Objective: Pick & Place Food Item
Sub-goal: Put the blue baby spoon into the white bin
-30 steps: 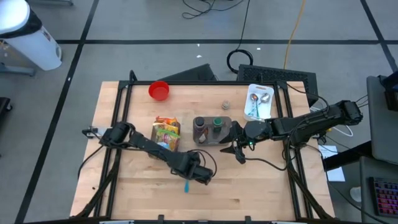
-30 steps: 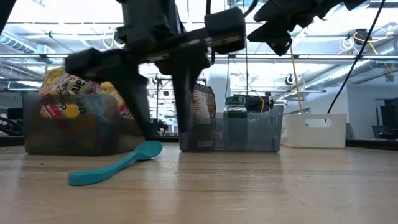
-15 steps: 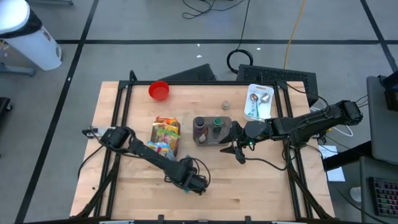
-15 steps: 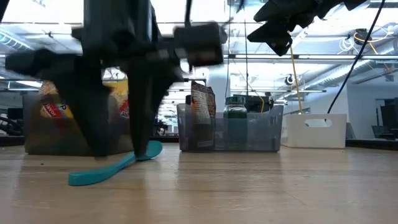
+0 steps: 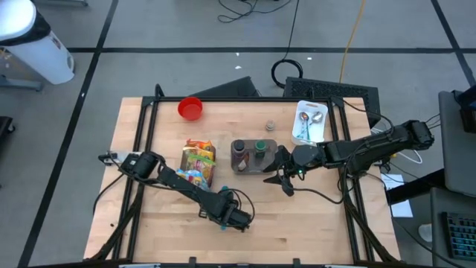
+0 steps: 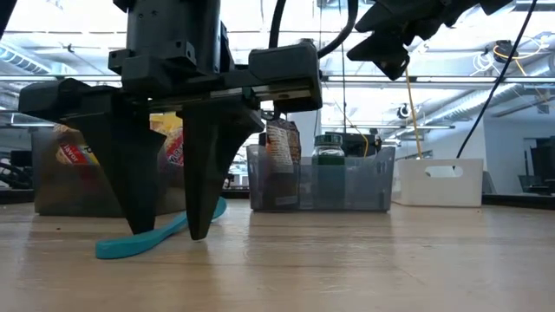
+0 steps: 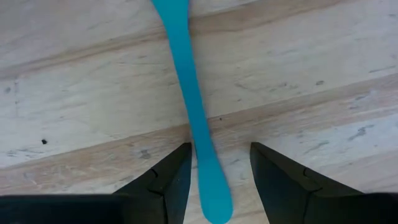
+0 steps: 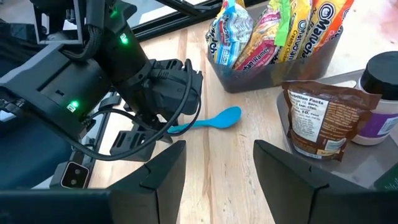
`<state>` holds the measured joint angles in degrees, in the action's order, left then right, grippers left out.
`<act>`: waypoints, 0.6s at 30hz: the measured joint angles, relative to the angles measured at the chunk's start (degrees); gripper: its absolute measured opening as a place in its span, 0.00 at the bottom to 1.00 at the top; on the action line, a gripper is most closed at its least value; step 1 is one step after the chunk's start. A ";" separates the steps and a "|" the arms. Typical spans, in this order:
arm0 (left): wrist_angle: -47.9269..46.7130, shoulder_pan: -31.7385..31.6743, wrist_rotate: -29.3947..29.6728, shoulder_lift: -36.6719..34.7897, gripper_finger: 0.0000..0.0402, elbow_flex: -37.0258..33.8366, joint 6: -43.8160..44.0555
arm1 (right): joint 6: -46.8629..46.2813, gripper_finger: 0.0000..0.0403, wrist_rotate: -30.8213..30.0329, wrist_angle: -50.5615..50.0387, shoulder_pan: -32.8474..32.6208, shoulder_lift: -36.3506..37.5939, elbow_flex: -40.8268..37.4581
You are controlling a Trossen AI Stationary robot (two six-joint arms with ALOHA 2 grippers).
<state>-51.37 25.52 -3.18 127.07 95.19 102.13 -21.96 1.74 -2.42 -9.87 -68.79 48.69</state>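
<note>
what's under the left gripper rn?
The blue spoon lies flat on the wooden table, its handle running between the open fingers of the left gripper, not yet gripped. In the high view the gripper covers most of the spoon, but part of its bowl shows there.

The orange ramen packet (image 8: 323,25) standing in the snack bin (image 8: 273,68) carries large lettering that seems to read "Maruchan", cut off at the frame edge. The brown pouch (image 8: 317,121) bears a white panel of small print, too fine to read. The snack wrappers (image 6: 82,143) seen at desk level show only illegible fragments.
</note>
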 joint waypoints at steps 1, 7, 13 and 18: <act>-0.03 0.00 -0.14 0.00 0.43 -0.02 0.00 | 0.00 0.45 0.00 -0.01 0.00 0.00 0.00; -0.61 0.02 -0.46 0.11 0.29 -0.12 -0.54 | 0.09 0.45 0.00 -0.02 0.00 0.00 0.00; 0.20 0.02 -0.99 0.11 0.08 -0.15 -3.22 | 0.11 0.45 0.00 -0.02 0.00 0.00 0.00; 3.52 0.10 -1.68 0.11 0.04 -0.06 -5.57 | 0.11 0.45 -0.07 -0.01 0.00 0.00 0.01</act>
<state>-47.86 25.62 -4.87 127.17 95.13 96.55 -21.85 1.67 -2.42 -9.87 -68.79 48.70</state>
